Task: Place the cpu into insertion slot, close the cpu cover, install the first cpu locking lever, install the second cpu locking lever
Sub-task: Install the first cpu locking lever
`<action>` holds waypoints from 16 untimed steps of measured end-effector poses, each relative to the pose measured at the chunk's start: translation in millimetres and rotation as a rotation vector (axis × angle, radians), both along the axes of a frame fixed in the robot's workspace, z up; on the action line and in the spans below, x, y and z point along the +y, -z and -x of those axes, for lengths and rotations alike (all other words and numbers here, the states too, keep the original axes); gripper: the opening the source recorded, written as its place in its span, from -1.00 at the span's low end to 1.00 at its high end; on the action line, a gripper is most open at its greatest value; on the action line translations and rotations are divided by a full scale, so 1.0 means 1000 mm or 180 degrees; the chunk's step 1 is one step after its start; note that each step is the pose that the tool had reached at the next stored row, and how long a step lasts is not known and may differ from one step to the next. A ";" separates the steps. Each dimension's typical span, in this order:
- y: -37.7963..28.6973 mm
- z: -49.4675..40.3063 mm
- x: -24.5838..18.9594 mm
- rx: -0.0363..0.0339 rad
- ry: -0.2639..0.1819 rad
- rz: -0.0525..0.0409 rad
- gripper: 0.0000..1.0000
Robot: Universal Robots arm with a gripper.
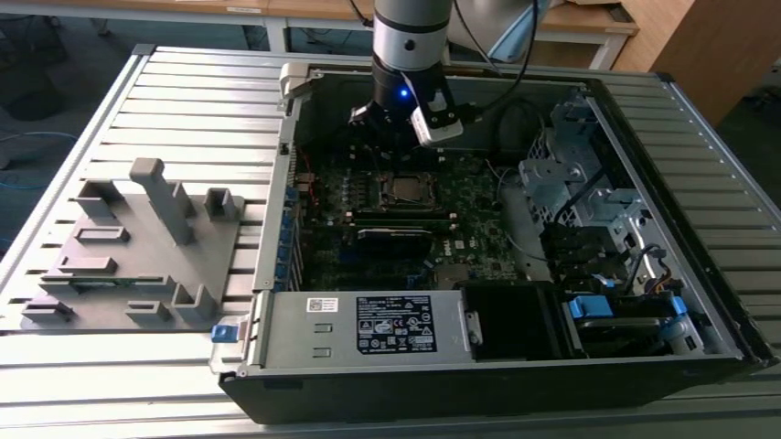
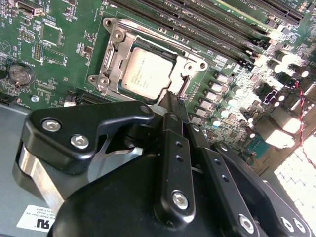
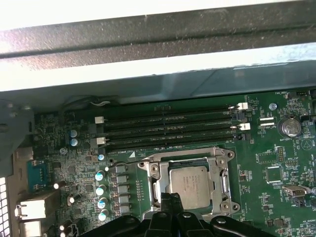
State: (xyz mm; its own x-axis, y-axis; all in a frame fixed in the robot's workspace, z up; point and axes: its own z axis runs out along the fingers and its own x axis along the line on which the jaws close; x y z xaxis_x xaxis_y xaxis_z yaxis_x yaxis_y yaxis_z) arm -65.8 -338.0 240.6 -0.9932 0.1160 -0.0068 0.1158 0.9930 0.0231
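My gripper (image 2: 170, 98) hangs over the board (image 1: 474, 249) with its jaws together and nothing between them. In both wrist views the tips overlap one edge of the cpu (image 2: 147, 74); I cannot tell whether they touch it. The cpu lies flat in the slot (image 1: 403, 187), near the board's middle, pale face up. The silvery cover (image 3: 223, 178) lies as a flat frame around it.

Starting from the exterior view's left, a grey fixture (image 1: 123, 265) sits on the slatted table (image 1: 183, 101), well apart from the open case (image 1: 488, 389). Then come the case's wall, the board, and the arm (image 1: 412, 37) standing over the case's far edge. Drive bays (image 1: 586, 210) fill the case toward the exterior view's right. Memory strips (image 3: 168, 129) run near one edge of the slot. A row of capacitors (image 3: 101, 195) stands beside another edge. Only low parts sit on the side away from the capacitors.

The cpu is about square, so I see no long axis. Its edges run parallel to the memory strips.
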 end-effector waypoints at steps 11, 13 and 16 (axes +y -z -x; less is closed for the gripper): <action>0.0000 0.0077 -0.0003 -0.0004 0.0000 -0.0004 -0.80; 0.0000 0.0077 -0.0003 -0.0005 0.0000 -0.0004 -0.80; -0.0001 0.0077 -0.0003 -0.0005 0.0000 -0.0004 -0.80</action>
